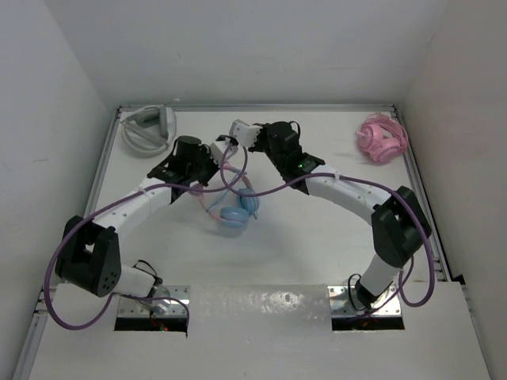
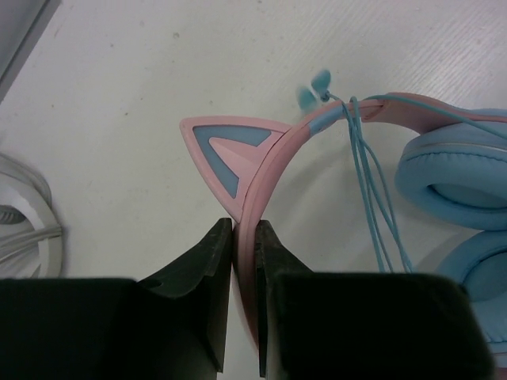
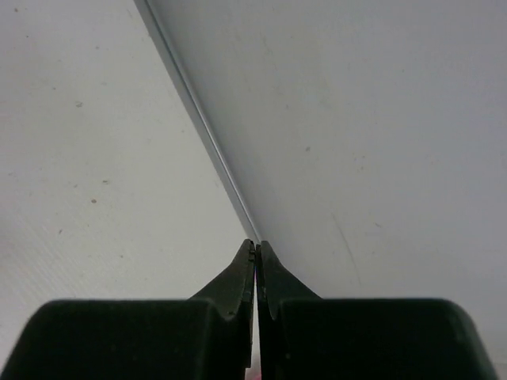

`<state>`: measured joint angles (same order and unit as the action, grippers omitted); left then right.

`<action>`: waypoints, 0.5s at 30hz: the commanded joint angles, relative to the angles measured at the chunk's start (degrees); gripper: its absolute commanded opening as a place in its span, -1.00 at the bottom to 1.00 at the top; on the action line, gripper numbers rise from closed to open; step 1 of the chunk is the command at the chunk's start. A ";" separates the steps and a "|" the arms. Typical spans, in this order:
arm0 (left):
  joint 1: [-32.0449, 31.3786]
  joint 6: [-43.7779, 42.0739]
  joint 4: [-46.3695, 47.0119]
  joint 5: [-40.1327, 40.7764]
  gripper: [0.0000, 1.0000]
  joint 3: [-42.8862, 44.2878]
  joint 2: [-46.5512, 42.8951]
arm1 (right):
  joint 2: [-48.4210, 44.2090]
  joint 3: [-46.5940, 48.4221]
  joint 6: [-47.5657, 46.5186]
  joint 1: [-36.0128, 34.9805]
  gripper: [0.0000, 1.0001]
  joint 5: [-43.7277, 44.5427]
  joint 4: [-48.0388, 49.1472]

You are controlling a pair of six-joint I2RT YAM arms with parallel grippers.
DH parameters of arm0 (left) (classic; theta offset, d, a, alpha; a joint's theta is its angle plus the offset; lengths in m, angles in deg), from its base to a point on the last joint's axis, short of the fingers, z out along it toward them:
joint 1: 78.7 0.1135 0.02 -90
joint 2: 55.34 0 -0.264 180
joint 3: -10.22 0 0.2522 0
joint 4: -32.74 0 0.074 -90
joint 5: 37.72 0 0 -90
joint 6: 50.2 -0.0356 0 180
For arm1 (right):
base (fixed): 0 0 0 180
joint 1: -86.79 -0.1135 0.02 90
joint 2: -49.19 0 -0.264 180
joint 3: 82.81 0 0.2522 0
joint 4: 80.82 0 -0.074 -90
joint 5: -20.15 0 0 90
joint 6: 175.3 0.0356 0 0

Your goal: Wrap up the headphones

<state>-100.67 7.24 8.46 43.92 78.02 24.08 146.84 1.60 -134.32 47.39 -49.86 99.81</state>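
The headphones (image 1: pixel 235 210) are held up mid-table, with light blue ear cups (image 2: pixel 455 178) and a pink headband (image 2: pixel 273 158) that carries a cat ear (image 2: pixel 224 149). The thin light blue cable (image 2: pixel 371 198) hangs looped over the headband, its plug end (image 2: pixel 315 87) beside it. My left gripper (image 2: pixel 244 226) is shut on the headband just below the cat ear; in the top view it (image 1: pixel 210 182) sits left of the cups. My right gripper (image 3: pixel 255 247) is shut, nothing shows between its tips, and it points at the back wall; in the top view it (image 1: pixel 238 127) is behind the headphones.
White-grey headphones (image 1: pixel 149 127) sit in the back left corner and show at the left edge of the left wrist view (image 2: pixel 24 226). All-pink bundled headphones (image 1: pixel 383 137) lie at the back right. Walls close the table on three sides.
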 commanded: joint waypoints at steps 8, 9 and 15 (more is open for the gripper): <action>-1.40 2.41 4.55 -4.04 -1.00 5.55 -1.90 | -7.99 -10.88 23.68 4.24 -0.38 -14.60 -0.94; -1.40 2.67 4.37 -3.95 -1.00 6.16 -1.81 | -8.43 -11.58 28.14 4.50 -0.28 -18.46 -1.03; -1.31 5.92 4.46 -3.24 -1.00 7.39 -1.28 | -8.97 -14.58 42.66 5.56 0.81 -30.26 -2.26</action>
<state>-101.88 9.56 7.28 42.19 81.69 24.23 138.64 -11.95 -103.19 52.59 -71.30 98.59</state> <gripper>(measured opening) 0.116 0.849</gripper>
